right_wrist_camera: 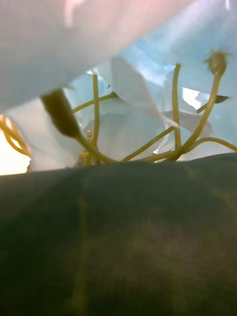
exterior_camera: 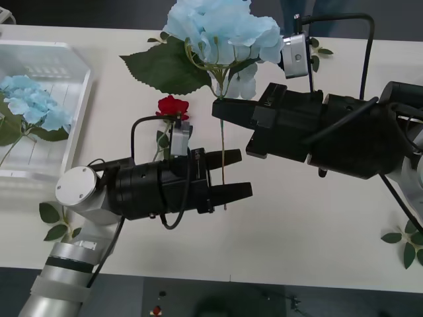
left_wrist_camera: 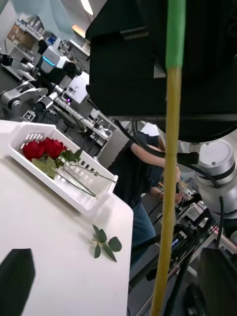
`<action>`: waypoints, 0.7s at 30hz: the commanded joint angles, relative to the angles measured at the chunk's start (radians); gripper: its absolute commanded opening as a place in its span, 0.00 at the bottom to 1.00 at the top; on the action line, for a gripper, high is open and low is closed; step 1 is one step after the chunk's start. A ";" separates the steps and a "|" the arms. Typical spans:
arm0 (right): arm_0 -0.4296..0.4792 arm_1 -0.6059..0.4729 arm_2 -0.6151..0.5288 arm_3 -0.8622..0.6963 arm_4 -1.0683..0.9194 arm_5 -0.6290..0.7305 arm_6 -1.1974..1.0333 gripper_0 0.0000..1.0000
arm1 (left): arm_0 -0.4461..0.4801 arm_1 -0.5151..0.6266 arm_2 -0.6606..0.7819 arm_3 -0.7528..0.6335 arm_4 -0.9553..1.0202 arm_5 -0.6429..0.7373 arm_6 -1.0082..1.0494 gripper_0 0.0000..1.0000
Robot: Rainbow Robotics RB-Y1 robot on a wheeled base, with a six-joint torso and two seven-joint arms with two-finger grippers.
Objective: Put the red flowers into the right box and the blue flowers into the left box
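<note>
Right gripper (exterior_camera: 221,111) seems clamped on the blue flower (exterior_camera: 221,30); left gripper (exterior_camera: 231,175) gapes around the stem (exterior_camera: 223,155). Close squarely before releasing.

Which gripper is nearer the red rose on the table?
Left. The left gripper sits just right of the red rose, open around a blue flower's stem; the right gripper holds that stem nearer the bloom.
</note>
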 commanded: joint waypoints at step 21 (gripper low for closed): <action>-0.015 0.007 -0.009 -0.024 0.005 -0.008 0.039 0.00 | -0.044 -0.021 -0.076 -0.016 -0.002 -0.164 -0.008 0.00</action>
